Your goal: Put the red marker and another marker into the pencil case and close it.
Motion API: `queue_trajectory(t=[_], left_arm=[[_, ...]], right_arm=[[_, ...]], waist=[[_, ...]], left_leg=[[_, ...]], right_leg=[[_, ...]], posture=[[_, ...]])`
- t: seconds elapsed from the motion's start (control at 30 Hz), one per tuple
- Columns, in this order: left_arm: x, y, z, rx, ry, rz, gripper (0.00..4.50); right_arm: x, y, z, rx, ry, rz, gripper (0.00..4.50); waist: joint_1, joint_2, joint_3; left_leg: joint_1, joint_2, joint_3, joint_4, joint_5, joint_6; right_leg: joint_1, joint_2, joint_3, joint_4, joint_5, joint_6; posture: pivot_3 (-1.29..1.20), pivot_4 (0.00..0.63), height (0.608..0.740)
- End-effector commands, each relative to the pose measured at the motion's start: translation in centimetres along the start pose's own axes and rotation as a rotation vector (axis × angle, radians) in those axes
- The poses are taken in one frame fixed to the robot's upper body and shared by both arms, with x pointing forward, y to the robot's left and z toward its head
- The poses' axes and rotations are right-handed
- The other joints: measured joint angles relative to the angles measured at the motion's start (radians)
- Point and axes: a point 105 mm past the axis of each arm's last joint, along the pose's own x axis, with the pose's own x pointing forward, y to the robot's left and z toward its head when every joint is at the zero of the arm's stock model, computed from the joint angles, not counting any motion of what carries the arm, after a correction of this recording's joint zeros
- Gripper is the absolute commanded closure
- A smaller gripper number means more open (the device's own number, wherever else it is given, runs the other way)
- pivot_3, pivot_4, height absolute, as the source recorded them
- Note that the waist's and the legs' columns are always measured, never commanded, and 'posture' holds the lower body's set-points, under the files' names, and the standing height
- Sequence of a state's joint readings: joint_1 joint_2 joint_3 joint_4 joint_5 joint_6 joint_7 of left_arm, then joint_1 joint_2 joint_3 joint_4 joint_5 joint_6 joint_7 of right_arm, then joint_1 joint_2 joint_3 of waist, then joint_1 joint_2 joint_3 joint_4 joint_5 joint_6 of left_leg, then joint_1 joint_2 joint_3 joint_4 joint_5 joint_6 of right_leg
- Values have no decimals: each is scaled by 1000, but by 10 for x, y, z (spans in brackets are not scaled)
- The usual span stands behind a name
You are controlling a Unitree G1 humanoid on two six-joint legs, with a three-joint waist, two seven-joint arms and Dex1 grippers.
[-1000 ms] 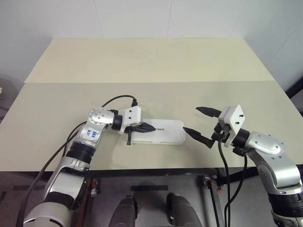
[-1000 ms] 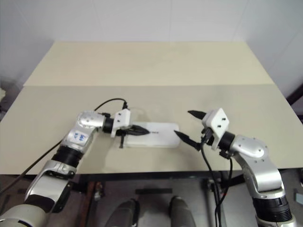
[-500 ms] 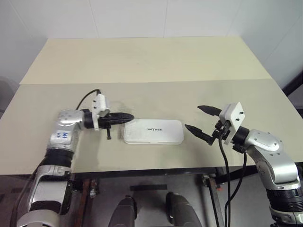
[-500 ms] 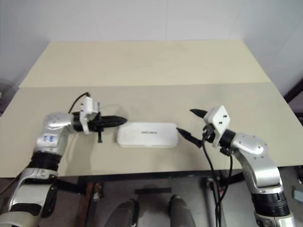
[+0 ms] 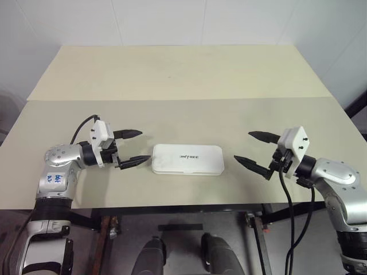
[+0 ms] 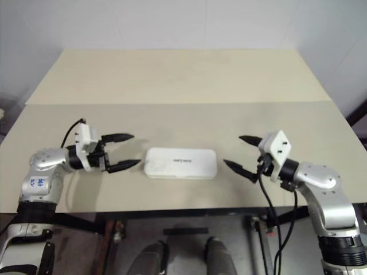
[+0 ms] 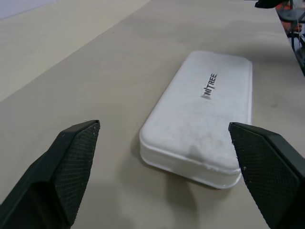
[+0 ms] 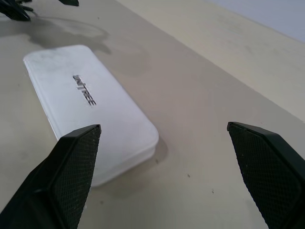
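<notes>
The white pencil case [image 5: 187,159] lies flat and closed near the table's front, its lid with the printed name facing up. My left gripper [image 5: 143,146] hovers just left of the case's left end, open and empty, pointing at it. At the other end my right gripper [image 5: 242,146] is also open and empty, a short gap from the case. The left wrist view shows the case [image 7: 200,114] lengthwise between my black fingertips [image 7: 76,162]. The case's near corner [image 8: 90,114] lies ahead in the right wrist view. The red marker and the other marker are out of view.
The beige table [image 5: 172,74] stretches far behind the case, with a seam [image 5: 172,99] running across it. Its front edge [image 5: 183,203] is close below the case. A black cable [image 5: 284,195] hangs from my right wrist over that edge.
My left gripper drew back to the left off the case's lid and opened. My right gripper shifted slightly right, still open. The case stays closed in place.
</notes>
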State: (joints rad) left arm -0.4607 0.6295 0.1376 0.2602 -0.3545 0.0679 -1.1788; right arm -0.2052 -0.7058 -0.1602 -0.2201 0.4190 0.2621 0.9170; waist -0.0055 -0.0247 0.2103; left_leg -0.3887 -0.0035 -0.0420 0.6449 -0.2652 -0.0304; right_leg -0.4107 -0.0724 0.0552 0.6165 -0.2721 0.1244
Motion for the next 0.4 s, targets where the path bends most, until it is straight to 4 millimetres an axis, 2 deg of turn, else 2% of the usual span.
queue_trajectory(t=[0.03, 0.1, 0.23, 0.4], left_arm=[[-1, 0, 17, 63, -31, 29, 35], [1, 0, 20, 52, -44, 41, 35], [-3, -6, 11, 42, -21, 47, 35], [-4, -12, 10, 35, -13, 49, 35]], right_arm=[[-8, -7, 6, -34, -8, 13, 0], [-10, -11, 5, -43, 2, 25, 0], [-5, -13, -2, -53, 9, 52, 0], [-1, -13, 1, -64, -1, 86, 0]], waist=[[-1, 0, 0], [0, 0, 0], [-5, 0, 0], [-4, 0, 0]], left_leg=[[0, 0, 0, 0, 0, 0], [0, 0, 0, 0, 0, 0], [1, 0, 1, 0, 0, 0], [0, 0, 0, -1, 0, 0]], right_leg=[[0, 0, 0, 0, 0, 0], [0, 0, 0, 0, 0, 0], [0, 0, 0, 0, 0, 0], [-1, 0, 0, 0, 0, -1]], posture=[[0, 150, 740], [0, 150, 740], [0, 150, 740], [0, 150, 740]])
